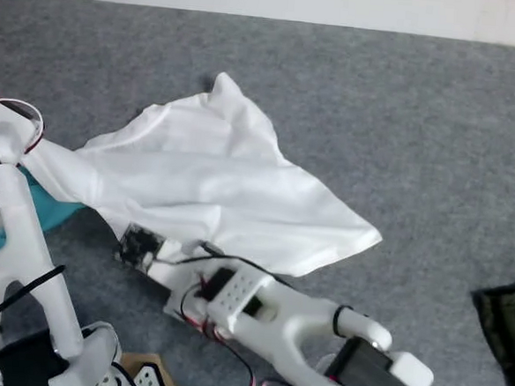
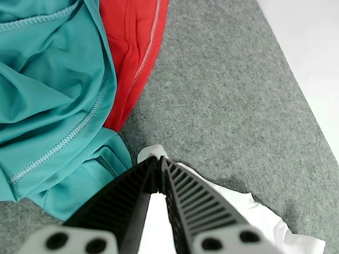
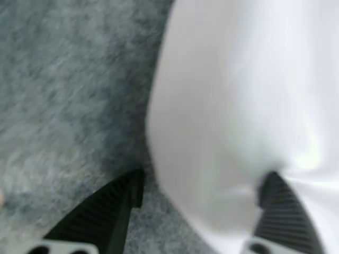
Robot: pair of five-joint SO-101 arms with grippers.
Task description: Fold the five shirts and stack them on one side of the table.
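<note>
Grey felt covers the bench (image 1: 405,106), and a white shirt (image 1: 214,181) lies spread and rumpled across its middle. One corner is pulled out in a taut strip toward the left arm. The left end effector (image 2: 158,164) is clamped on that corner: its two black ribbed fingers (image 2: 183,198) meet at the tips, with white cloth pinched between them. Just beside that grip lies a teal shirt (image 2: 47,106), bunched in folds, and its edge sits right against the held corner. A red shirt (image 2: 132,37) lies partly under the teal one, on its far side. Both crowd the left edge of the bench around the left arm.

The right end effector (image 3: 204,185) sits at the near hem of the white shirt, low over the felt. Its fingers are spread wide apart, one over bare felt and the other over the cloth, and the shirt's edge runs between them. In the high view, the right arm's body and cables lie along that near hem. A dark garment (image 1: 506,330) rests crumpled at the right edge of the bench, well apart from the white shirt.
</note>
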